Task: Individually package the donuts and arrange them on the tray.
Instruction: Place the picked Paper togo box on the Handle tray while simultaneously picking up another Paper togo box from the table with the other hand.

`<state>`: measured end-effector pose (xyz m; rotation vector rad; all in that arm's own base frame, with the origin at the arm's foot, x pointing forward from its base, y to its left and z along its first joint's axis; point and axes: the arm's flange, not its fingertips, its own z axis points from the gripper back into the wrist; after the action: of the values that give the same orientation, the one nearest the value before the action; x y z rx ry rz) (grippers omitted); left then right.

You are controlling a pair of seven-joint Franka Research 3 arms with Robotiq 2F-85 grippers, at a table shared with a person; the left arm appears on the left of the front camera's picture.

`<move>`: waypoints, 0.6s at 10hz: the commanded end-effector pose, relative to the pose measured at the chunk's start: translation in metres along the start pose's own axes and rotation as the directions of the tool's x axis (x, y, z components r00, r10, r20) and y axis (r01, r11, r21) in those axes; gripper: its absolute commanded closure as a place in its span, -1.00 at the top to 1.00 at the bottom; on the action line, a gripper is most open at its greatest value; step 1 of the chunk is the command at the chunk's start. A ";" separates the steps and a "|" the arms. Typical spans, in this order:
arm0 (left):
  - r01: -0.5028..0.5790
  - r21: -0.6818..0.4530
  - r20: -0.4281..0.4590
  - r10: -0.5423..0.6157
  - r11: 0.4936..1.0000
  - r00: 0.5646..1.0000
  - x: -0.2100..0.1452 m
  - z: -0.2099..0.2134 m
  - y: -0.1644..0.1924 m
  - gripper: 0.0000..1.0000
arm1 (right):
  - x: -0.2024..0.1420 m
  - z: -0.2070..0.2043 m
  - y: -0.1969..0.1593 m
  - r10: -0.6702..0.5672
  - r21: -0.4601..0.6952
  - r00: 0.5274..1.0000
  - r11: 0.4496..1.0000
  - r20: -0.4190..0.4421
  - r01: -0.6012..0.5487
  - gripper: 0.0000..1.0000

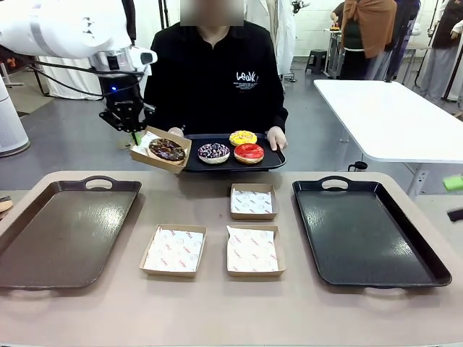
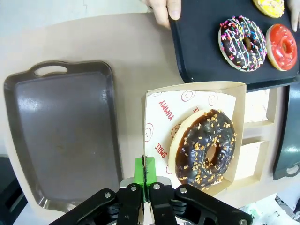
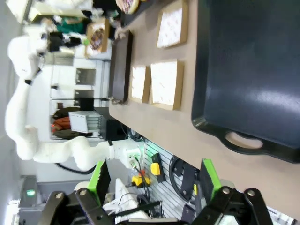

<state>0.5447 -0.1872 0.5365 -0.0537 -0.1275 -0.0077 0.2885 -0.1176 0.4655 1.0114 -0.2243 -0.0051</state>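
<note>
Brown tray [image 1: 65,231]: lower left, on the table.
Black tray [image 1: 369,231]: lower right, on the table.
Held tray [image 1: 271,160]: upper centre, in a person's hands [image 1: 276,137], bearing purple donut [image 1: 206,153], yellow donut [image 1: 237,138] and red donut [image 1: 255,154].
Carton [image 2: 161,117]: just left of held tray, aloft, containing chocolate donut [image 2: 192,145].
Left gripper [image 2: 145,171]: pads clamped on carton's edge.
Right gripper [image 3: 154,180]: jaws apart, gripping nothing.

The tan worktop [image 1: 217,311] carries a brown tray [image 1: 65,231] at the left and a black tray [image 1: 369,231] at the right. Between them lie three paper-lined cardboard boxes: two near ones [image 1: 173,250] [image 1: 252,251] and one farther box [image 1: 253,202].
</note>
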 end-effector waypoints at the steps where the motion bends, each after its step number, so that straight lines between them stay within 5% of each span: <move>1: 0.005 -0.022 -0.003 -0.005 1.000 1.000 -0.018 0.010 0.044 -0.98 | 0.040 -0.001 0.066 -0.024 -0.087 1.000 0.996 -0.008 0.024 1.00; 3: 0.009 -0.018 -0.016 -0.009 1.000 1.000 -0.031 0.012 0.076 -0.98 | 0.077 -0.015 0.116 -0.053 -0.184 0.999 0.982 0.012 0.054 1.00; 6: 0.011 0.017 0.011 -0.011 1.000 1.000 -0.059 0.003 0.123 -0.98 | 0.144 -0.089 0.147 -0.126 -0.375 0.991 0.917 0.049 0.135 1.00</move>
<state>0.5022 -0.0739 0.5324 -0.0376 -0.1039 -0.0049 0.4059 0.0092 0.5808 0.7176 -0.2085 -0.1271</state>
